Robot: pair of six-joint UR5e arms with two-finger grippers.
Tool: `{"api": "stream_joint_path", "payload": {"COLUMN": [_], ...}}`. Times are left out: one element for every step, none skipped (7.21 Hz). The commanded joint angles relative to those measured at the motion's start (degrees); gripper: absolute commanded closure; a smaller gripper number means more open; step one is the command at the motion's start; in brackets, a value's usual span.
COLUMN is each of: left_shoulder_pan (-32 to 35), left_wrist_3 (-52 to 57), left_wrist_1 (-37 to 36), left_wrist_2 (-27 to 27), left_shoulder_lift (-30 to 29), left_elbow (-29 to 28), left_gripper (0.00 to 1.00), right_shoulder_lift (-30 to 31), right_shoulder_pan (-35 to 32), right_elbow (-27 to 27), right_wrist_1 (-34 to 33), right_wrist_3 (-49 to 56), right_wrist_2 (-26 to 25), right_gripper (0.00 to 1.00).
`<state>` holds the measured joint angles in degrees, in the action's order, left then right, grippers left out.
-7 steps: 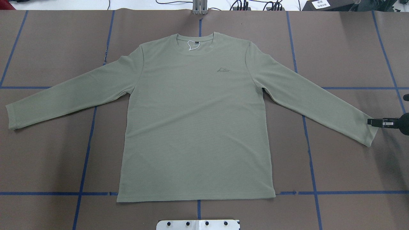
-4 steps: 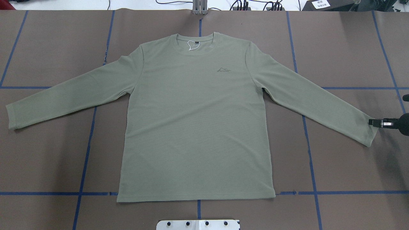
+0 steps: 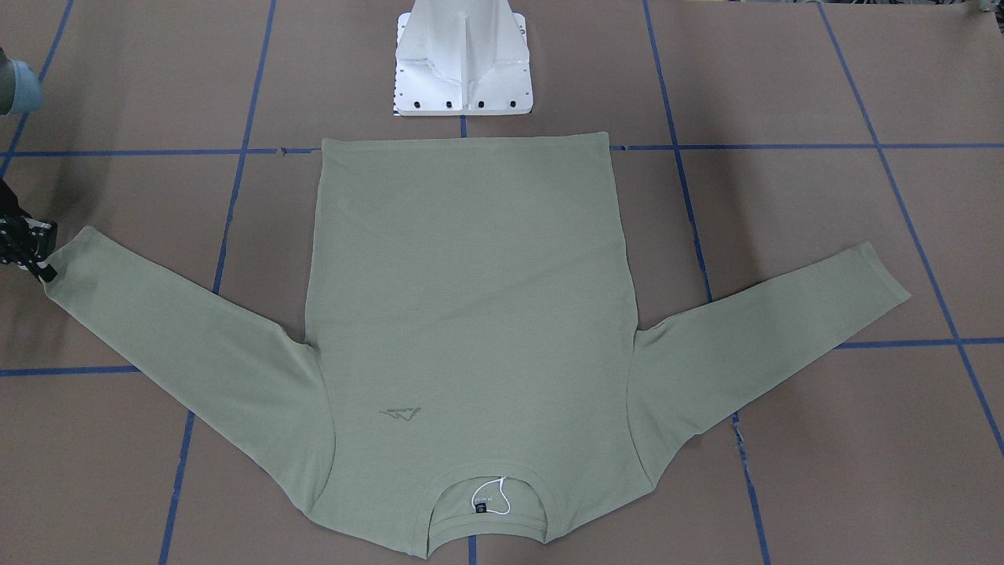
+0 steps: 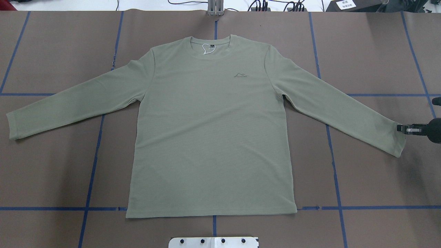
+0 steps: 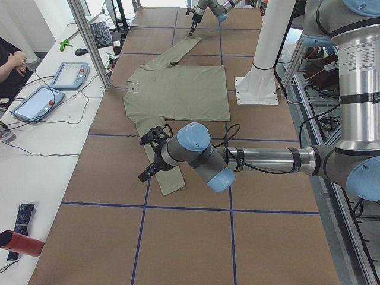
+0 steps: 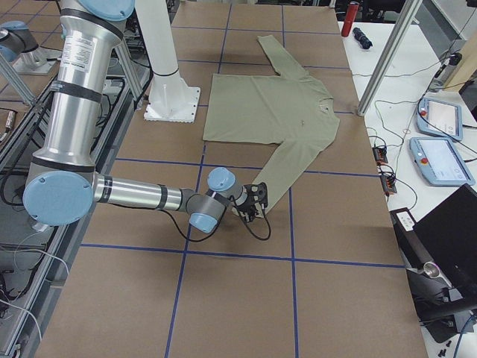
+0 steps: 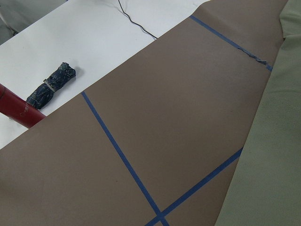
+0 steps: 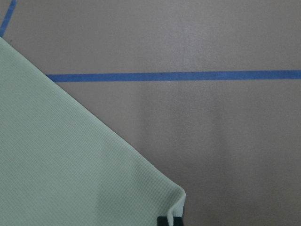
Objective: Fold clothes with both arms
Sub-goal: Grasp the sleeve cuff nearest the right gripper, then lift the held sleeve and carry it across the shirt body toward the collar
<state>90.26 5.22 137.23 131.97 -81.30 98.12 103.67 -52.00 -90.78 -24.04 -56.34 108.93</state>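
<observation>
The pale sage-green shirt [image 4: 210, 137] lies flat and face up on the brown table, sleeves spread, collar away from the robot; it also shows in the front-facing view [image 3: 471, 298]. My right gripper [image 4: 399, 128] lies low at the cuff of the sleeve on my right [image 3: 45, 263]. In the right wrist view the cuff corner [image 8: 176, 200] curls up into the closed fingertips. My left gripper [image 5: 145, 173] shows only in the exterior left view, raised over the other sleeve's cuff, and it is open. The left wrist view shows the sleeve's edge [image 7: 277, 165].
The white pedestal [image 3: 463, 78] stands just behind the shirt's hem. Blue tape lines [image 4: 91, 172] grid the table. A red bottle [image 7: 19, 110] and a folded umbrella [image 7: 51, 84] lie on the white side table past my left end. Teach pendants [image 5: 68, 74] and a seated person [image 5: 12, 59] are there.
My right gripper has shifted slightly inward and toward the far side at the cuff. The shirt otherwise lies as before.
</observation>
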Motion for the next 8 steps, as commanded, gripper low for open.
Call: {"api": "stream_joint_path", "payload": {"left_shoulder_pan": [-0.1, -0.1, 0.0, 0.0, -0.1, 0.1, 0.2, 0.2], "left_wrist_3": [0.7, 0.3, 0.5, 0.5, 0.4, 0.4, 0.4, 0.3], "left_wrist_1": [-0.8, -1.0, -1.0, -2.1, -7.0, -12.4, -12.7, -12.8], "left_wrist_2": [-0.3, -0.1, 0.0, -0.2, 1.7, 5.2, 6.4, 6.1], "left_shoulder_lift": [1.9, 1.8, 2.0, 2.0, 1.2, 1.2, 2.0, 2.0], "left_elbow": [0.0, -2.5, -2.6, -5.1, -6.1, -5.1, -4.4, -4.4], "left_gripper": [0.0, 0.0, 0.0, 0.0, 0.0, 0.0, 0.0, 0.0], "right_shoulder_lift": [-0.7, -2.3, -6.4, -12.7, -20.9, -30.2, -38.7, -44.2], "right_shoulder_pan": [0.0, -0.1, -0.5, -0.6, -0.6, -0.6, -0.3, 0.3], "right_elbow": [-14.5, -19.2, -21.3, -21.5, -21.5, -21.5, -21.5, -21.0], "right_wrist_1": [-19.7, -26.9, -34.1, -41.9, -51.3, -63.0, -72.6, -77.2], "right_wrist_3": [0.0, 0.0, 0.0, -0.1, -0.2, -0.8, -5.7, -10.7], "right_wrist_2": [0.1, 0.1, 0.0, -0.1, -0.2, -0.6, -1.5, -3.3], "right_gripper": [1.0, 1.0, 1.0, 1.0, 1.0, 1.0, 1.0, 1.0]}}
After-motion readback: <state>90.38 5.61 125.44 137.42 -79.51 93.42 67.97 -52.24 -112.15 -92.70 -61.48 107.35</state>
